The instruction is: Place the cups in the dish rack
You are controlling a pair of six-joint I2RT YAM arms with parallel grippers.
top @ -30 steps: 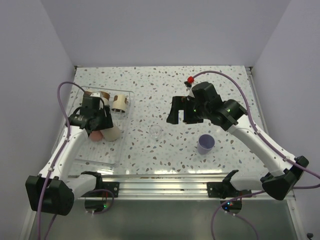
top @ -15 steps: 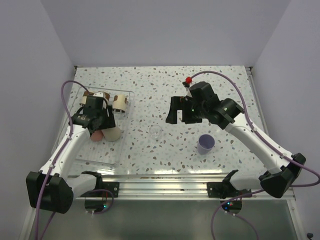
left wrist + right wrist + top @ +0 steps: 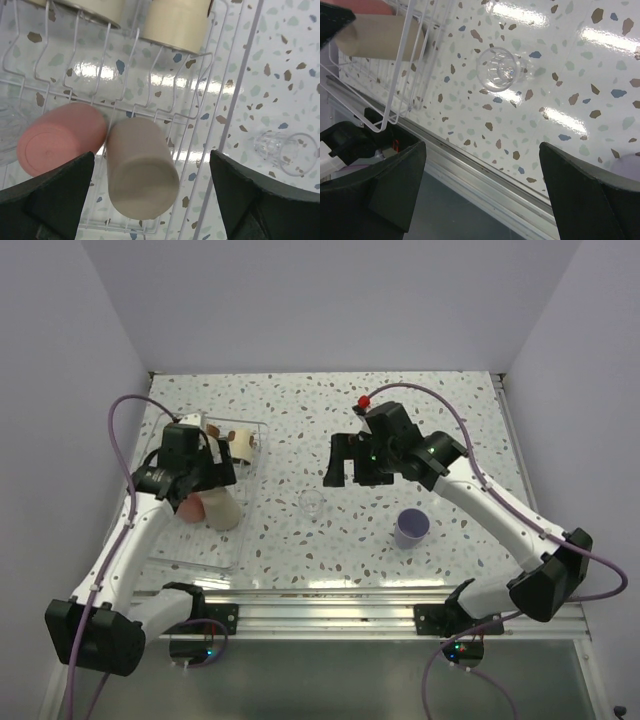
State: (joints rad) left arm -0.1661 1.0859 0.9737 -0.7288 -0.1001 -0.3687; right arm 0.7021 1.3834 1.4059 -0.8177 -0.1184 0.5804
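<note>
Left hand [image 3: 151, 165]: fingers apart over beige cup [image 3: 142, 190], beside coral cup [image 3: 55, 140], in dish rack [image 3: 30, 90]. Right hand [image 3: 482, 150]: fingers apart, near clear cup [image 3: 498, 70].

The table top [image 3: 330, 410] is white and glossy, scattered all over with small brown, grey and bluish flecks like terrazzo. Up close from the wrist views the same flecked surface [image 3: 280, 60] [image 3: 580, 75] throws back bright streaks of the lights overhead. Plain pale walls close it in: a back wall [image 3: 330, 300], a left wall [image 3: 60, 390] and a right wall [image 3: 590, 360]. Along the near edge runs a ribbed aluminium rail [image 3: 330, 605], and below that lies a dull grey-green surface [image 3: 330, 680]
</note>
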